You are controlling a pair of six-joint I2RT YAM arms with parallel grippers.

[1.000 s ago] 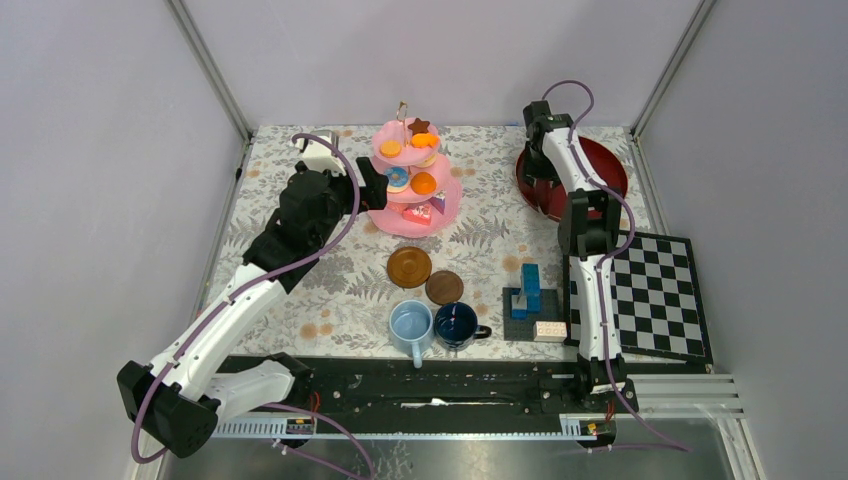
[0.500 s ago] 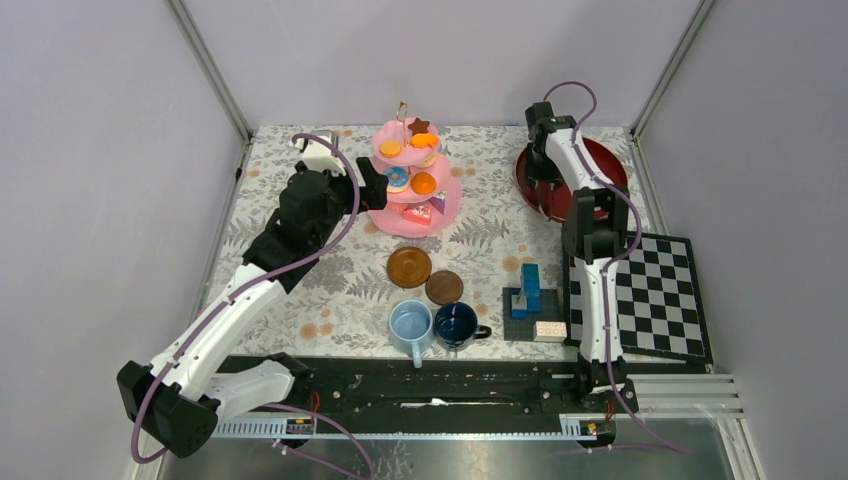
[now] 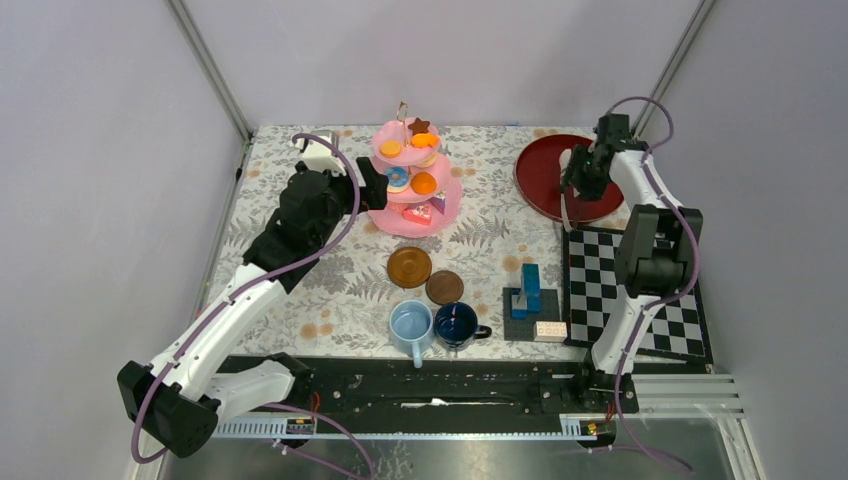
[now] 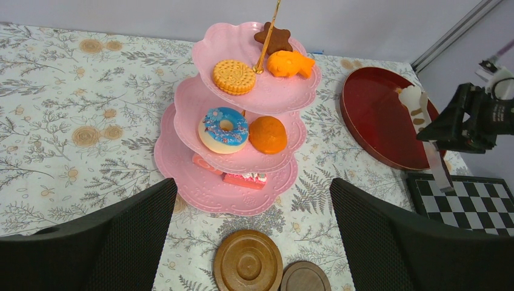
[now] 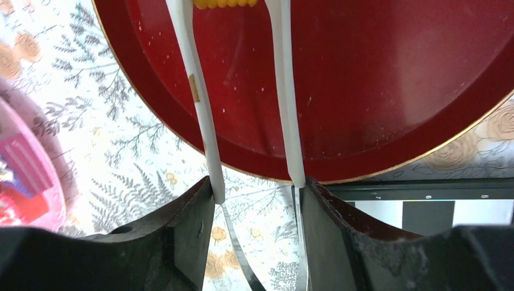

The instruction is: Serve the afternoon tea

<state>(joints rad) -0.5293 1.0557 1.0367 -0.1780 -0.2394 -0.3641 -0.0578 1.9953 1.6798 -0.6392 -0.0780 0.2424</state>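
Print on the small white block (image 3: 549, 330) is reading as too small to make out. The pink stand (image 4: 170, 151) is being framed far-centre by the left gripper (image 4: 251, 191), spread wide and empty, with open cloth (image 3: 480, 210) lying between it and the red tray (image 5: 394, 91). The saucers (image 3: 409, 266) and mugs (image 3: 411, 325) are sitting near the front edge. White tongs (image 5: 197, 109) are being pinched by the right gripper (image 5: 257, 185) over the tray, just beside the chequered board (image 3: 590, 280), with a yellow piece (image 5: 224, 3) showing between the tong arms.

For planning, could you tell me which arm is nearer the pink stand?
Left. The left arm ends beside the pink stand; the right arm is over the red tray, farther right.
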